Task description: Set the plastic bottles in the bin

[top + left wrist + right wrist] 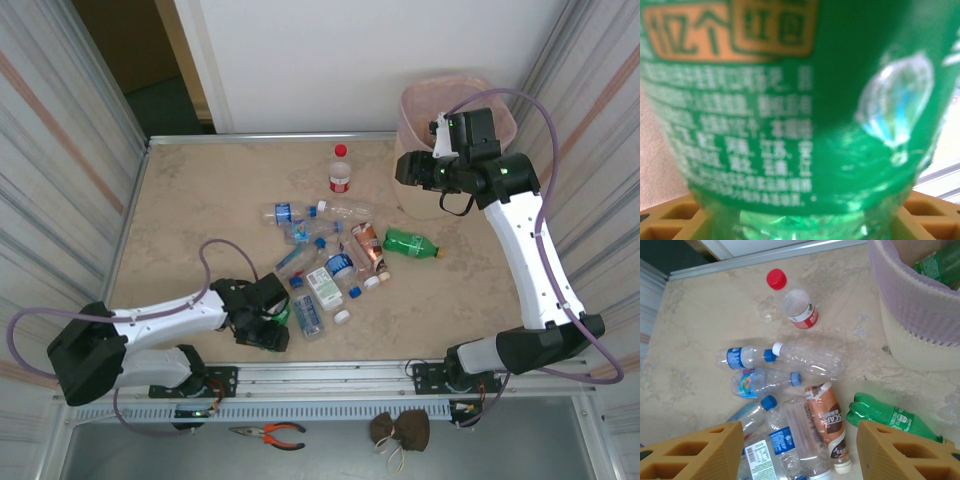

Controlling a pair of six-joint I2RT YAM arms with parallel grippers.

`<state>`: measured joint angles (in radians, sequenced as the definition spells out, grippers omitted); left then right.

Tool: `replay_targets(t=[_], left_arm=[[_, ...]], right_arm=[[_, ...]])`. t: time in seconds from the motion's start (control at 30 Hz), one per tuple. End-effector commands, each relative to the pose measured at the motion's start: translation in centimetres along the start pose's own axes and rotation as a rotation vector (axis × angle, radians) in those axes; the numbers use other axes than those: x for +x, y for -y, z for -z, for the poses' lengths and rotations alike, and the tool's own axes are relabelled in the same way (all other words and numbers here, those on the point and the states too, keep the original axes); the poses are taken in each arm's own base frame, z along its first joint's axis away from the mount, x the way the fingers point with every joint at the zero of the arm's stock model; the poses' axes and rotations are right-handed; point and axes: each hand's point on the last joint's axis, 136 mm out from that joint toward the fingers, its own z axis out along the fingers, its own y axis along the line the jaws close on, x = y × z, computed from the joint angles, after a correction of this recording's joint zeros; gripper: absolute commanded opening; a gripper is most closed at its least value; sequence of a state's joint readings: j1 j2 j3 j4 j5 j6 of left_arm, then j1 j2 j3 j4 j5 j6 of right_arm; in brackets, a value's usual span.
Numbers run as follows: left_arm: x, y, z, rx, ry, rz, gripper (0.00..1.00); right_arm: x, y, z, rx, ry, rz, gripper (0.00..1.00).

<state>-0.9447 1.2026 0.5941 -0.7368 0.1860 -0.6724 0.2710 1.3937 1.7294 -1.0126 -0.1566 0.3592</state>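
Done: one binned bottle [940, 262] is seen inside the bin [920, 315], upper right.
Remaining: about a dozen bottles [330, 260] are scattered mid-frame on the table [200, 220].
Left gripper [268, 328]: lower left, set around a green bottle [790, 125]; whether it is pinched cannot be told.
Right gripper [799, 452]: held spread and empty near the bin.

We're looking into a robot test cell, a lab rig rather than a home or a shop. The left arm [165, 320] and right arm [525, 250] sit bolted to a metal rail [340, 372] at the near edge of a beige stone-look surface [200, 200]. Ribbed panels [50, 150] box in both sides and a white board [380, 60] closes the back. Purple cables [554, 140] loop free, pliers [268, 433] lie on the grey ledge [130, 445] below, and plastic bottles [330, 255] lie scattered near a bin [412, 120].
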Motion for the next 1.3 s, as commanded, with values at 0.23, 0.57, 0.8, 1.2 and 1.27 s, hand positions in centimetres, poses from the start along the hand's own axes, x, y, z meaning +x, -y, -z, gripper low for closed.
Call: replay_targets(t=[0.23, 0.57, 0.8, 1.2, 1.27], left_arm=[[-0.8, -0.7, 3.8, -0.023, 0.14, 0.048, 0.6], [-6.5, 3.2, 11.1, 0.171, 0.475, -0.102, 0.58], [-10.6, 8.6, 18.4, 0.406, 0.778, -0.347, 0.55], [-12.0, 16.6, 28.2, 0.648, 1.068, -0.785, 0.54], [-12.1, 17.5, 28.9, 0.683, 1.08, -0.828, 0.54]], right_arm=[[-0.4, -1.0, 1.4, -0.036, 0.032, 0.0, 0.6], [-0.8, -4.3, 3.3, -0.238, 0.111, 0.018, 0.6], [-1.1, -8.3, 6.5, -0.512, 0.247, 0.066, 0.63], [-0.4, -14.0, 12.2, -0.851, 0.349, 0.238, 0.73], [0.1, -14.9, 12.8, -0.898, 0.342, 0.274, 0.76]])
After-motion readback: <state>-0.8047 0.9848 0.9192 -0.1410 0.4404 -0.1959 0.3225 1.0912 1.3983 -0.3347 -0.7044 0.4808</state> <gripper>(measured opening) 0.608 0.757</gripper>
